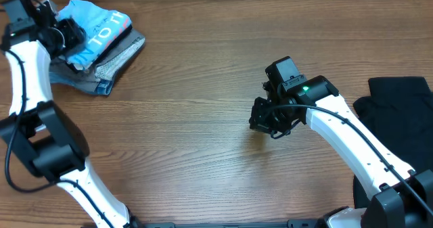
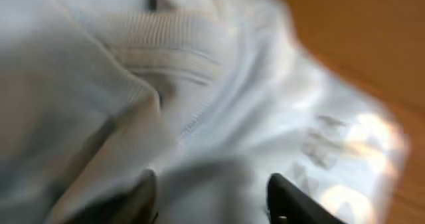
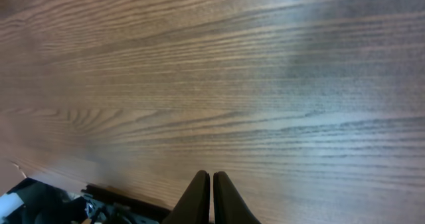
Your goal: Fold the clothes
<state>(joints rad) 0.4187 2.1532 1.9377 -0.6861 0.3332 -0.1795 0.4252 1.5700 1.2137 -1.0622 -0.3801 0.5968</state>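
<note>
The clothes lie in a pile at the table's far left corner. On top is a crumpled light sky-blue T-shirt (image 1: 101,25) with white lettering, over a grey garment (image 1: 120,55). My left gripper (image 1: 76,37) sits at the pile's left side, right on the blue shirt. The blurred left wrist view is filled with pale blue fabric (image 2: 219,84), and my left gripper (image 2: 211,177) stands there with its dark fingers apart, open, the cloth just beyond them. My right gripper (image 1: 265,117) hovers over bare wood mid-table. In its own wrist view the right gripper (image 3: 211,175) is shut on nothing.
A black garment (image 1: 399,103) lies at the right edge of the wooden table (image 1: 189,120). The right arm's white link (image 1: 352,140) runs from there toward the centre. The left arm's base (image 1: 149,224) stands at the near left.
</note>
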